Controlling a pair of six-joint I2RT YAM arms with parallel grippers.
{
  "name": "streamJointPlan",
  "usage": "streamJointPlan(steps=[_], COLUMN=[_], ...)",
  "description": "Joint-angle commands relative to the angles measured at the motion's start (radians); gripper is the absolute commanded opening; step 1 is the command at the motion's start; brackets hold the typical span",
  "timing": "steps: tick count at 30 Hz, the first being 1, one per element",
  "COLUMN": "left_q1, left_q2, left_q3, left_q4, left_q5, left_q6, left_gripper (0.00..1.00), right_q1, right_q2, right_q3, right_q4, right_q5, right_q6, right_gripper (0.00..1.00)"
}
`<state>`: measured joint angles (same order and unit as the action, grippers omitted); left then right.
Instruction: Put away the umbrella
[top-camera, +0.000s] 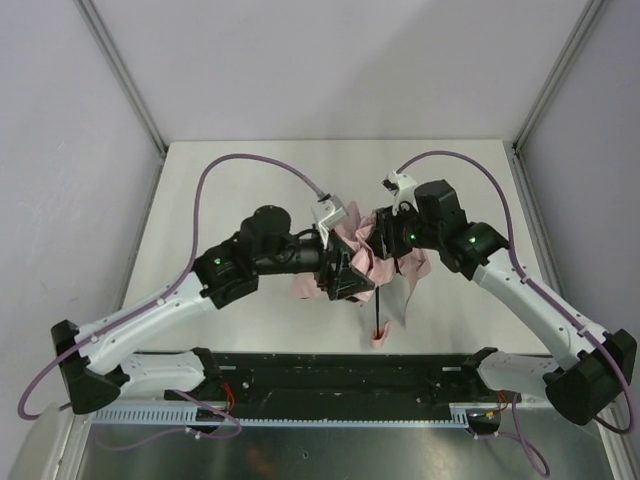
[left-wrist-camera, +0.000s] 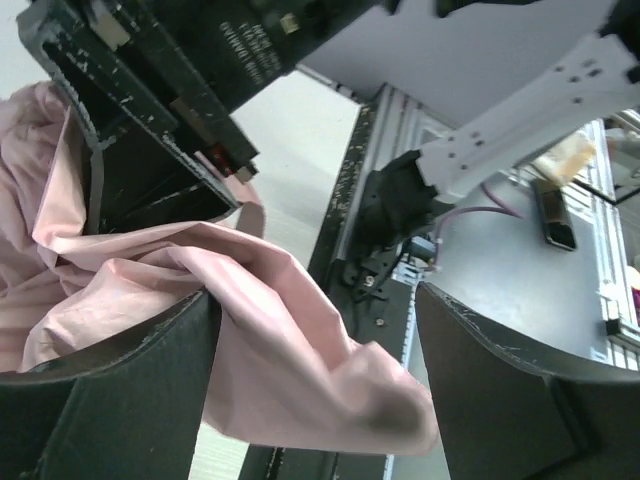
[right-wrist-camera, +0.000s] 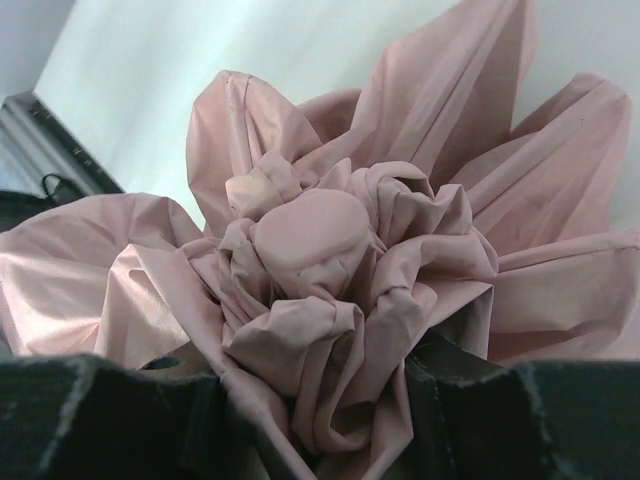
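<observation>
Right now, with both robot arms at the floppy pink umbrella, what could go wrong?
1. The pale pink fabric folding umbrella seems pinched by the right gripper only at its bunched cloth, so it might slip out.
2. Loose cloth hangs over one finger of the open left gripper; closing could catch just a fold.
3. The two grippers sit very close together, so they might bump.
</observation>
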<state>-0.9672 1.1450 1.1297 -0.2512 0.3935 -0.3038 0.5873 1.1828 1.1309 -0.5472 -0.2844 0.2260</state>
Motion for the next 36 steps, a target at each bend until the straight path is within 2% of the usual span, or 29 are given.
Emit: streamJointPlan(steps=[1,4,6,7,9,10,12,14,19,26,30,36], left_q1=[0.024,0.055,0.085,0.103,0.13,0.136,0.138,0.123,0.075,0.071,0.07,0.074], left_q2=[-0.115,-0.177,-0.216,-0.237,-0.271,-0.277,-0.26,-0.216,-0.142,-0.126,-0.109,-0.126], left_q3=[0.012,-0.034,-0.064,-0.076,-0.097,-0.101,-0.099,-0.092,-0.089,-0.089,-0.076,-0.064], left_q4=[0.077,0.067,0.046,0.038,0.031,0.03,0.029,0.029,0.03,0.03,0.03,0.029], left_q5=[0.095,0.038,-0.004,-0.014,-0.021,-0.015,0.026,0.06,0.045,0.019,0.037,-0.02], left_q6=[-0.009,-0.005,-0.007,-0.012,-0.026,-0.035,-0.064,-0.091,-0.104,-0.102,-0.108,-0.094], left_gripper=[0.76,0.62,0.6,0.66,0.87,0.93,0.98,0.99,0.96,0.99,0.99,0.98], right_q1=[-0.031,-0.057,-0.069,-0.074,-0.08,-0.081,-0.079,-0.073,-0.05,-0.024,-0.008,0.015], right_q2=[-0.069,-0.085,-0.097,-0.102,-0.109,-0.11,-0.11,-0.107,-0.09,-0.086,-0.086,-0.078], right_q3=[0.007,0.006,0.006,0.006,0.007,0.007,0.008,0.011,0.024,0.034,0.035,0.036], right_q4=[0.156,0.16,0.159,0.158,0.154,0.154,0.165,0.173,0.148,0.097,0.085,0.079], right_q5=[-0.184,-0.226,-0.238,-0.235,-0.218,-0.213,-0.205,-0.181,-0.076,0.019,0.072,0.095], right_q6=[-0.045,-0.05,-0.048,-0.044,-0.036,-0.028,-0.008,0.011,0.013,-0.014,-0.027,-0.055], right_gripper=[0.0,0.0,0.0,0.0,0.0,0.0,0.0,0.0,0.0,0.0,0.0,0.0])
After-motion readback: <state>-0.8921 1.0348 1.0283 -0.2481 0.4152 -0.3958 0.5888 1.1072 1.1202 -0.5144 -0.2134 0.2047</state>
